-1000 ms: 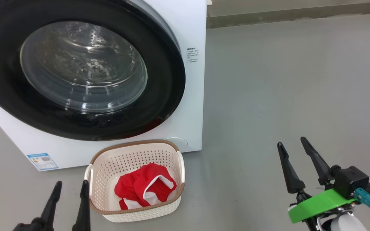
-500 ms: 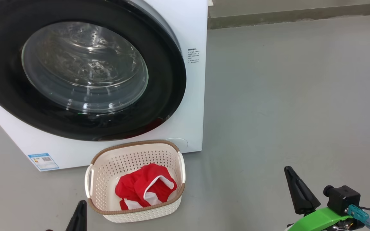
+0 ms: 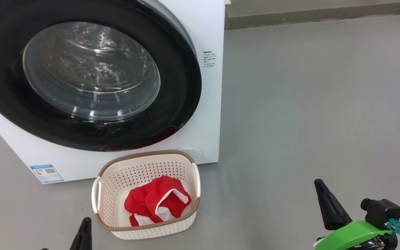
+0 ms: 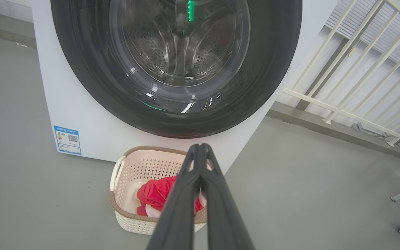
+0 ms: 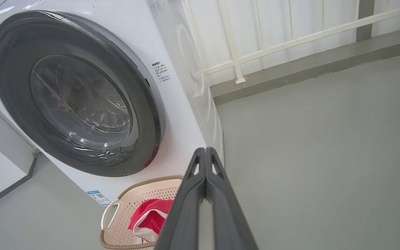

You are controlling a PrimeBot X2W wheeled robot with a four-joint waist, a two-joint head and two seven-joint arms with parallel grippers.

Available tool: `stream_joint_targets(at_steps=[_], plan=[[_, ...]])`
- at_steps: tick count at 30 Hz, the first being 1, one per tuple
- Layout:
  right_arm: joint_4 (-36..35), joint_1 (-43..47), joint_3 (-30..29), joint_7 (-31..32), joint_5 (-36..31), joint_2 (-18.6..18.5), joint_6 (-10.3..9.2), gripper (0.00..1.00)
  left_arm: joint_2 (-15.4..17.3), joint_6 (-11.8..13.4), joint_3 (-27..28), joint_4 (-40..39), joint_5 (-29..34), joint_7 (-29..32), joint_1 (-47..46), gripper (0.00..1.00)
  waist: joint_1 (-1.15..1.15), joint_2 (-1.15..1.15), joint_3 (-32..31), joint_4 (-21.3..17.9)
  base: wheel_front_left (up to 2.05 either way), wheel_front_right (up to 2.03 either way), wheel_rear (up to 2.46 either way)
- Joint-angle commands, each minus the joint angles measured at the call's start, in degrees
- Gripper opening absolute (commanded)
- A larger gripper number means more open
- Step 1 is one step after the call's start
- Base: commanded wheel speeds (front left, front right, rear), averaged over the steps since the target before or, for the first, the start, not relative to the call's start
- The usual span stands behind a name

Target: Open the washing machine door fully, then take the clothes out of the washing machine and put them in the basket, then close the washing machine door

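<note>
My left gripper and right gripper are both closed and empty, the red garments with white trim lie in the cream perforated plastic basket before the white washing machine, whose round black-rimmed glass door looks closed, so I think nothing is left.

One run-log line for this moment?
washing machine door: closed | clothes: in basket | left gripper: jaws shut, empty | right gripper: jaws shut, empty

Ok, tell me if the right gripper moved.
Yes. The right gripper dropped down the head view, from level with the far rim of the basket to level with its middle, and shut.
</note>
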Motion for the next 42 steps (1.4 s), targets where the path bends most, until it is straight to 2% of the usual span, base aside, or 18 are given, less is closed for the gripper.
stream_joint_targets(at_steps=[1,42], plan=[[-1.7,-2.5,-0.4,0.4,2.4,-0.3,-0.01,0.00,0.5,-0.1,0.6,-1.1,-2.2,0.4,-2.5,0.00,-0.01,0.00,0.0,0.0,0.00,0.00,0.00],[-2.4,-3.7,-3.9,7.2,26.1,0.0,-0.03,0.00,0.5,-0.2,1.7,-0.4,-27.4,7.0,-5.6,0.00,-0.01,0.00,0.6,0.2,0.00,0.00,0.00]])
